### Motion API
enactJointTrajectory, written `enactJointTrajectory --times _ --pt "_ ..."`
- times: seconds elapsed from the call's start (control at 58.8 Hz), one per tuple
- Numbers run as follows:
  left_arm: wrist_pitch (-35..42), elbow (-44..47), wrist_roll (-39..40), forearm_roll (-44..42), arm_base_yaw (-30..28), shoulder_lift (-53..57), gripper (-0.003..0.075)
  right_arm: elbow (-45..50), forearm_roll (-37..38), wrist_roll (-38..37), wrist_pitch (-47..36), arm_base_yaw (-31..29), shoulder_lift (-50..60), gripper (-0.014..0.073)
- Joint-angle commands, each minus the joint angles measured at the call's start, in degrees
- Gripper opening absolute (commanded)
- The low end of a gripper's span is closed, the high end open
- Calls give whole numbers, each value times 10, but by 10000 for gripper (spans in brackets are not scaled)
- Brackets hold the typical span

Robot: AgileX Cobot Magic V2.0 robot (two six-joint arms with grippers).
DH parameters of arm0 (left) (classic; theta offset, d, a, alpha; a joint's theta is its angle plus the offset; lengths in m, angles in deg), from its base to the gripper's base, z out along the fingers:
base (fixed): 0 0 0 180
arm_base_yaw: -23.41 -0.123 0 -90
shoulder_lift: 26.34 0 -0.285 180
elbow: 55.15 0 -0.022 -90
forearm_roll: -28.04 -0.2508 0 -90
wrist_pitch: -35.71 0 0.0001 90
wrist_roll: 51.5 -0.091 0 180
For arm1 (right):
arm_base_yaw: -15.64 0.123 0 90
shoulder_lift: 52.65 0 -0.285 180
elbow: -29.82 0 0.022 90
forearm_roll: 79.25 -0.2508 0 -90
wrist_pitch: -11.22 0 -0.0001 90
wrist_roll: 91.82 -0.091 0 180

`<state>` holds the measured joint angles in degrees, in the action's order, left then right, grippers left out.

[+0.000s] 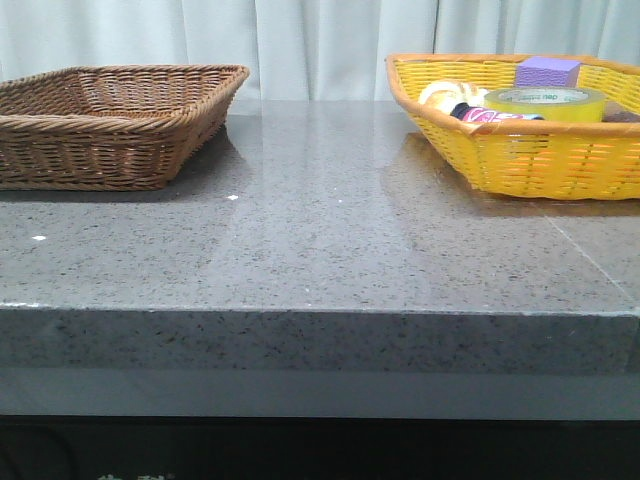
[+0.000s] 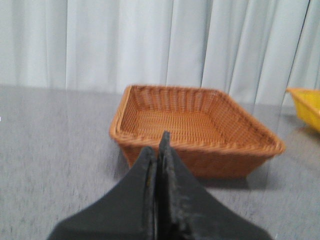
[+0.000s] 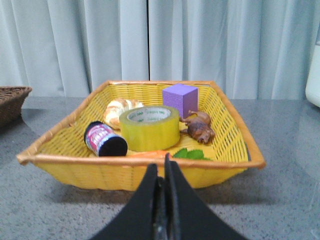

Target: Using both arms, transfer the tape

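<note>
The yellow tape roll (image 3: 149,127) with a white green-lettered core lies flat in the yellow basket (image 3: 140,172); it also shows in the front view (image 1: 545,103) at the back right. My right gripper (image 3: 160,165) is shut and empty, on the near side of the basket's front rim, apart from the tape. My left gripper (image 2: 157,145) is shut and empty, facing the brown wicker basket (image 2: 195,150). Neither arm shows in the front view.
In the yellow basket (image 1: 520,160) lie a purple cube (image 3: 180,99), a dark can with a pink label (image 3: 104,139), a bread-like item (image 3: 118,110), a brown figure (image 3: 200,129) and green leaves (image 3: 192,153). The brown basket (image 1: 100,150) stands at the back left on the grey stone table (image 1: 320,240).
</note>
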<state>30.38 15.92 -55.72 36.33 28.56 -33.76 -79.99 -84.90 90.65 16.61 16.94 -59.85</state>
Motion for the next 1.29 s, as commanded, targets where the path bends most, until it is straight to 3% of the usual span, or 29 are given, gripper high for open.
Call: enactJointTrajectory --times 0.0,0.289,0.596,1.276 --pt "26 -52 3 6 -1 4 -20 -60 -2 6 5 -3 8 -69" --pt "-114 -225 3 7 -1 -120 -20 -216 -1 6 70 -3 -84 -69" --pt "-310 -387 3 7 -1 -289 -20 -359 23 6 210 -3 -239 -69" --pt "-313 -385 3 7 -1 -438 -18 -363 10 6 277 -3 -409 -60"
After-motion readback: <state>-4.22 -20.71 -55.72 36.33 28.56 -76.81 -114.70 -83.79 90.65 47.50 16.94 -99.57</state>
